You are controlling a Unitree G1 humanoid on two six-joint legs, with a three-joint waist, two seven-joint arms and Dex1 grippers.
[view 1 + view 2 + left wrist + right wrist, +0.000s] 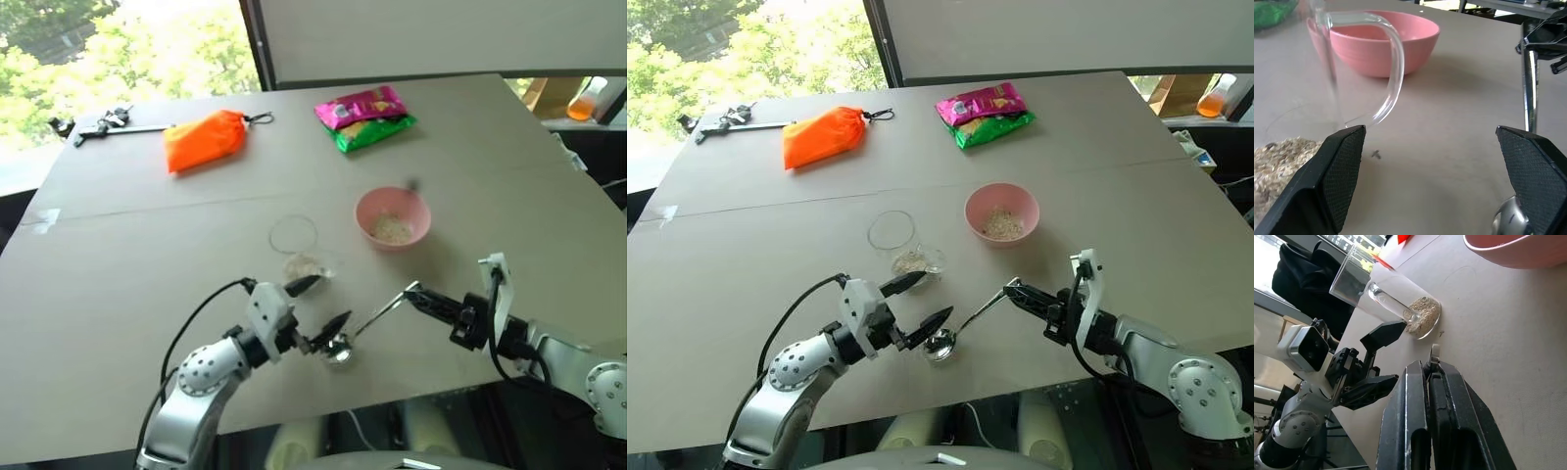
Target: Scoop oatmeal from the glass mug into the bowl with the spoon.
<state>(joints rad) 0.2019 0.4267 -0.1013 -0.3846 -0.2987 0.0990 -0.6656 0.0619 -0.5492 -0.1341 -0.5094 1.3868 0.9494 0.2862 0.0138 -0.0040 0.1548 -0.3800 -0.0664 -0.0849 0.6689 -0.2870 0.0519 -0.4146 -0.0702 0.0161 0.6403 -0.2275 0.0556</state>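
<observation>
The surface (745, 274) carries everything but the spoon. The pink bowl (1002, 212), holding a little oatmeal, sits beyond both sets of fingers, well apart from them. The glass mug (906, 245), oatmeal (911, 260) at its bottom, stands just past the left fingers (917, 305), which are spread wide; one tip is near the mug's handle, the other beside the spoon's bowl. The right fingers (1011, 291) are pressed together, pinching the spoon (958, 329) by its handle end, its bowl low over the surface.
</observation>
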